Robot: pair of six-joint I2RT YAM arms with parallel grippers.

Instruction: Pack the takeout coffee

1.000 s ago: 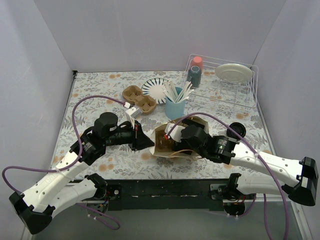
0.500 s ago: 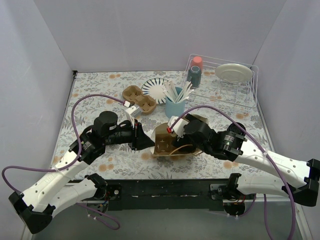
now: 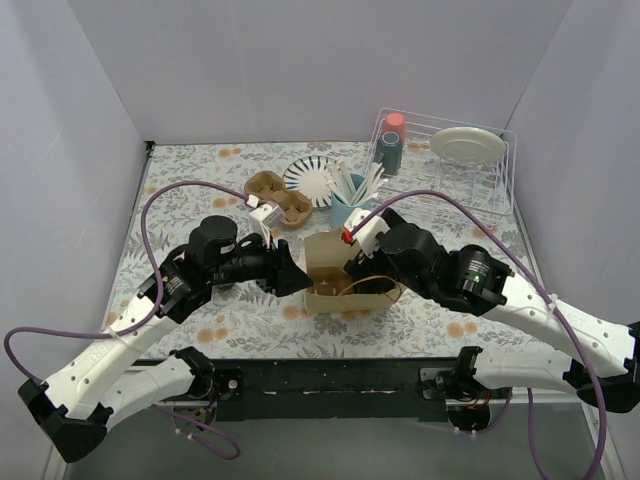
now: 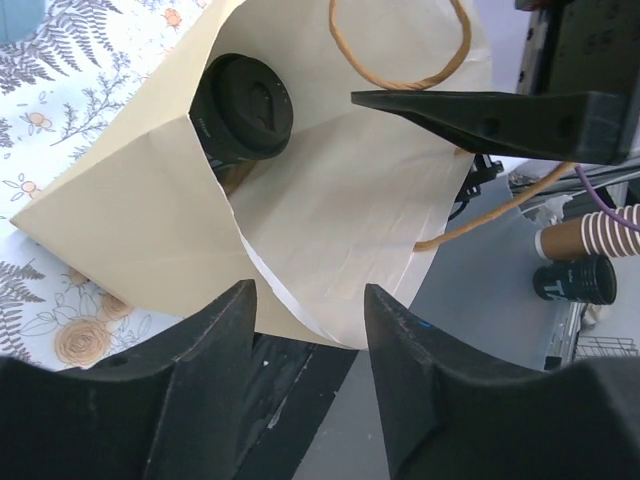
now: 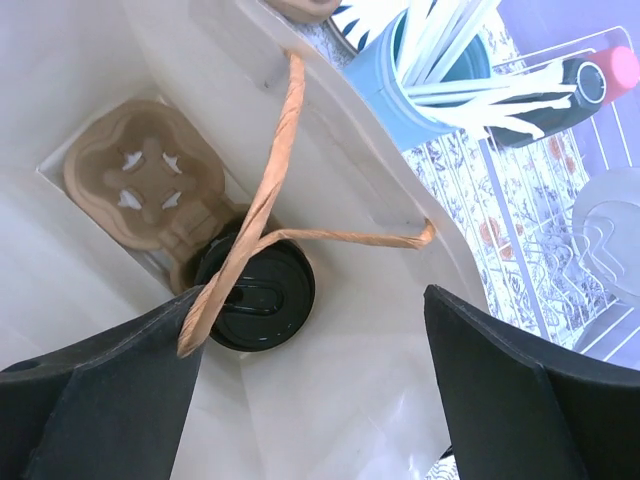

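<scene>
A tan paper bag (image 3: 325,262) stands mid-table with its mouth open. Inside it, the right wrist view shows a black-lidded coffee cup (image 5: 255,290) beside a brown pulp cup carrier (image 5: 140,188). The cup also shows in the left wrist view (image 4: 243,106). My left gripper (image 3: 294,280) is open, and the bag's lower edge (image 4: 300,300) lies between its fingers. My right gripper (image 3: 362,262) is open at the bag's mouth (image 5: 312,298), with a twisted paper handle (image 5: 262,215) draped over one finger.
A second pulp carrier (image 3: 279,197) and a striped plate (image 3: 310,178) lie behind the bag. A blue cup of white utensils (image 3: 350,208) stands just behind it. A wire dish rack (image 3: 450,175) at the back right holds a plate, a red cup and a dark teal cup.
My right gripper has risen and moved back, drawing the bag from a slumped lie to standing. My left gripper has opened around the bag's edge.
</scene>
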